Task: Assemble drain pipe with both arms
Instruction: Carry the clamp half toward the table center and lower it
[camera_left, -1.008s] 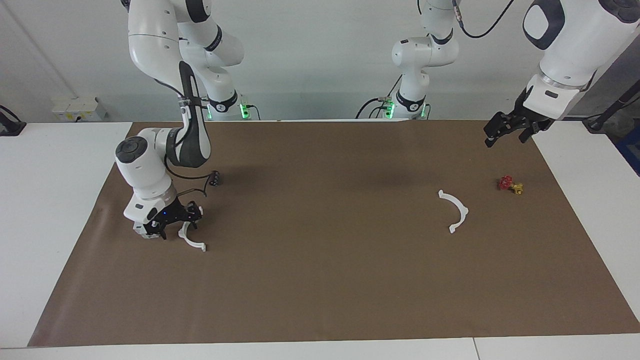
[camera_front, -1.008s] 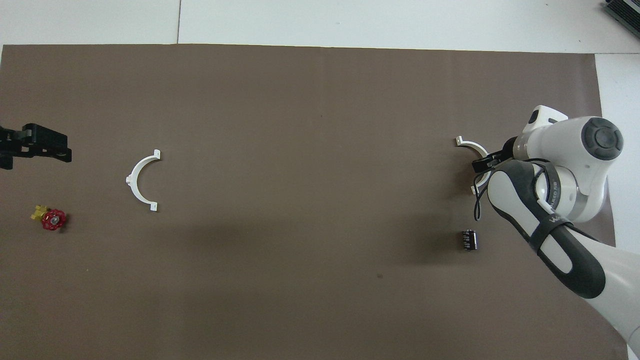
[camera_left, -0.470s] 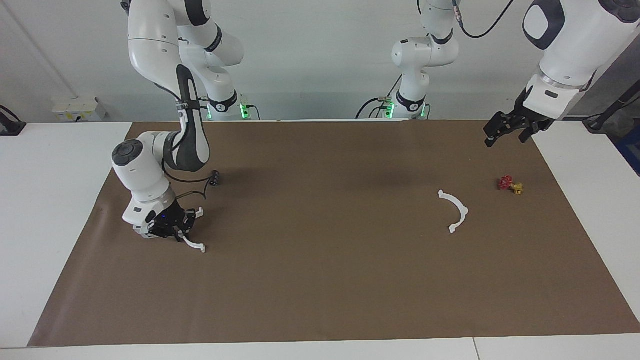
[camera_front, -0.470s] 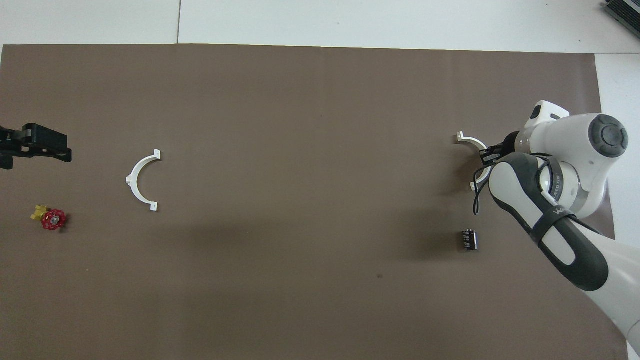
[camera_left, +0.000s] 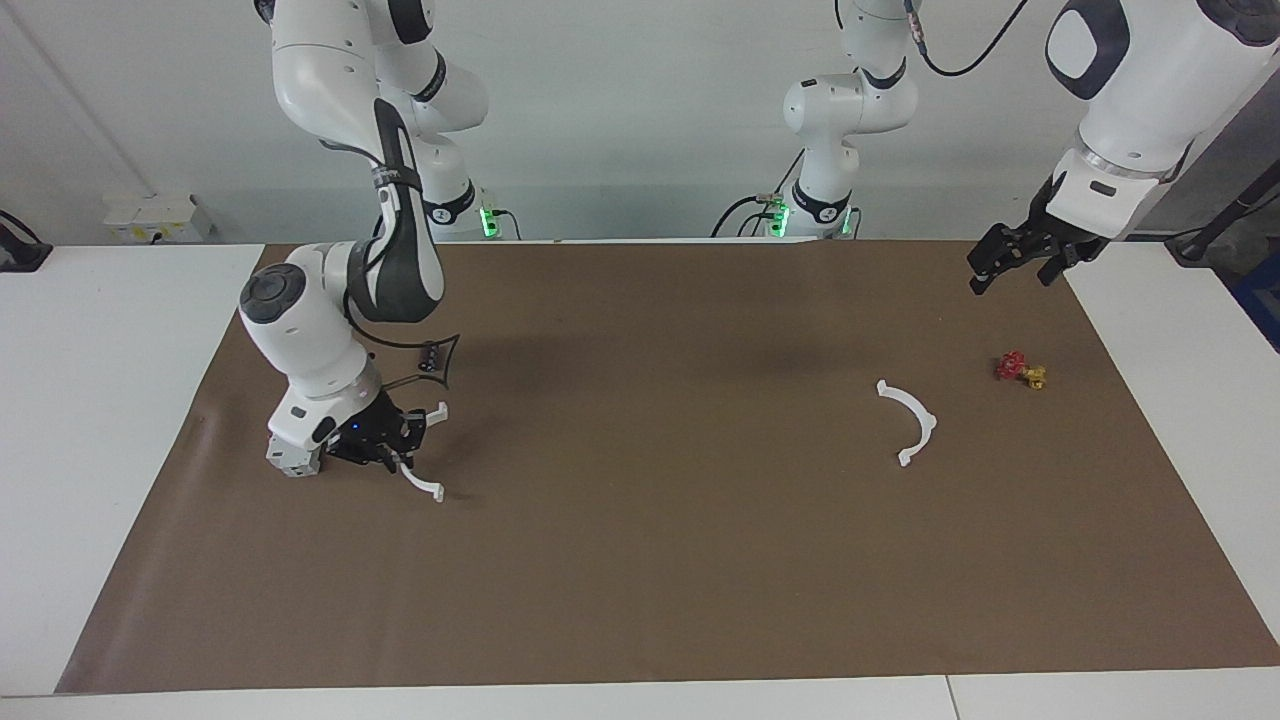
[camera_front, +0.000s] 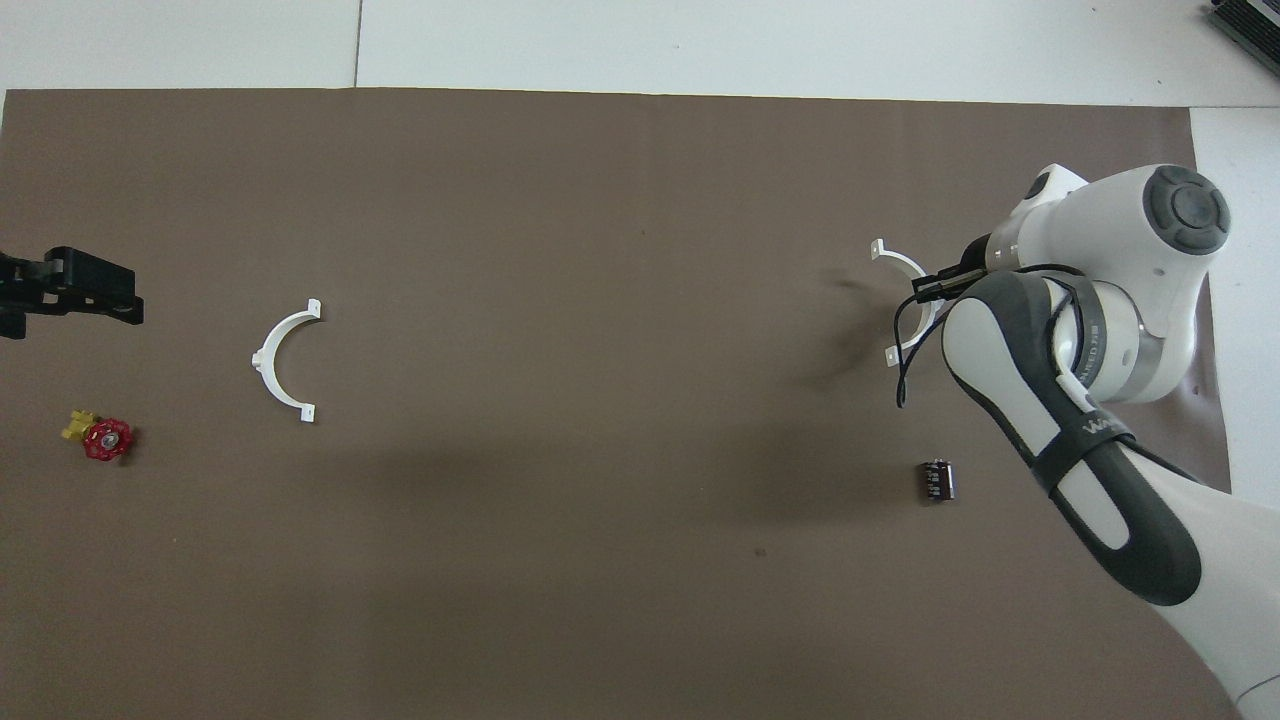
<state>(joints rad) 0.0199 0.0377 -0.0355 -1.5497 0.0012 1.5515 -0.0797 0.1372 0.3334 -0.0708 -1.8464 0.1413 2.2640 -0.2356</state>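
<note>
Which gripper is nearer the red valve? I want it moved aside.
Left. The left gripper hangs open high above the table, off to one side of the red valve; the right gripper holds a half-ring at the table's other end.

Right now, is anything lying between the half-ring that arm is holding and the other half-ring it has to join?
Nothing visible. The right gripper is shut on one white half-ring; only bare brown mat lies between it and the other half-ring. The small black part sits nearer the robots, off that line.
</note>
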